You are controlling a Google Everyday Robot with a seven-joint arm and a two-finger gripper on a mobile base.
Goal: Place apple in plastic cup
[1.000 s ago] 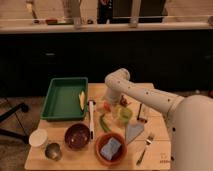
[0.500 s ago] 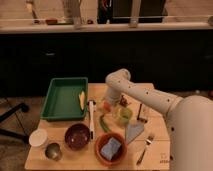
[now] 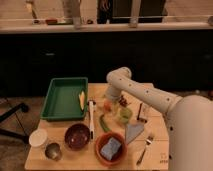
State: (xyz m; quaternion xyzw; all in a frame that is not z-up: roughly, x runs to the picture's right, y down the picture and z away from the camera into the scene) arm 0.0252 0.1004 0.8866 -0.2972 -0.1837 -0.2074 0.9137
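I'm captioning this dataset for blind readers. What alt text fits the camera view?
A white robot arm reaches over a wooden table, its pincer down at the orange-red apple, close beside the small green plastic cup. A green tray, a dark bowl, an orange bowl and a fork lie around them.

You're working in a kitchen-like setup.
Your claw [image 3: 111, 101] hangs mid-surface [image 3: 82, 161]: dark counter [image 3: 60, 50] behind it, bowls [image 3: 77, 136] and fork [image 3: 145, 149] in front.
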